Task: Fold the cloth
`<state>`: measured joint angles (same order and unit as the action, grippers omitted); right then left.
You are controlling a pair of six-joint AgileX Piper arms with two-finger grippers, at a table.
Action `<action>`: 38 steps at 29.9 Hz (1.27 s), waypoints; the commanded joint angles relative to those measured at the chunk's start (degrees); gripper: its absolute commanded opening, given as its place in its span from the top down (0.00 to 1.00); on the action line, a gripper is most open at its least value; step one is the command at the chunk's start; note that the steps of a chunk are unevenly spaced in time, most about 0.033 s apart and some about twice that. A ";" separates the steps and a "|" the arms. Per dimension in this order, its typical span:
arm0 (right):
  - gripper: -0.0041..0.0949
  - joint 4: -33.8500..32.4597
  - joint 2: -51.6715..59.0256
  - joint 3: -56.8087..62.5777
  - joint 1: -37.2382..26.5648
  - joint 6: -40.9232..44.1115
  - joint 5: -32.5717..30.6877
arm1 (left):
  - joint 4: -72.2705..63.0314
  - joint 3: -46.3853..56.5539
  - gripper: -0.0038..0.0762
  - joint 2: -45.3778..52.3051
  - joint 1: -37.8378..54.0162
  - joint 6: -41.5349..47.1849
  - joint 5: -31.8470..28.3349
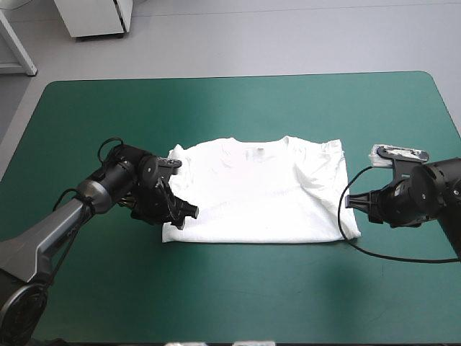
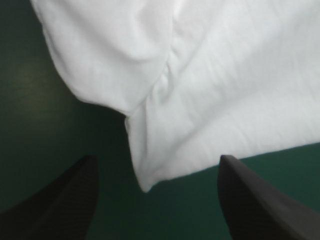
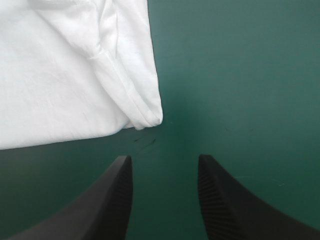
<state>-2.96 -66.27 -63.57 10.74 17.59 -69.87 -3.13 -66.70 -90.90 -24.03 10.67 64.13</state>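
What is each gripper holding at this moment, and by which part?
Nothing is held. The left gripper and the right gripper both stand open, each facing a corner of the T-shirt, which lies on the teal-green cover.

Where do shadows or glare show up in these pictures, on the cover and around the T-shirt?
High view: a paler sheen on the teal-green cover beyond the T-shirt, and a thin shadow along its near hem. Left wrist view: a dark shadow under the T-shirt's rounded fold. Right wrist view: a soft shadow on the cover beside the T-shirt's corner, with no glare.
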 commanded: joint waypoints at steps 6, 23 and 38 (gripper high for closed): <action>0.55 -1.42 1.15 -1.25 -0.51 -0.08 1.05 | -2.30 7.19 0.35 1.42 -0.41 0.69 -9.53; 0.55 -0.91 0.40 -1.14 -0.51 -2.96 0.63 | -3.21 8.81 0.96 -4.35 -0.41 -0.40 -11.88; 0.40 4.75 -11.49 8.40 -0.51 -4.19 15.69 | -3.36 8.81 0.96 -4.35 -0.41 -1.40 -11.77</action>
<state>1.71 -77.38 -55.04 10.74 13.25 -57.74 -5.90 -58.39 -94.32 -24.03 9.33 54.75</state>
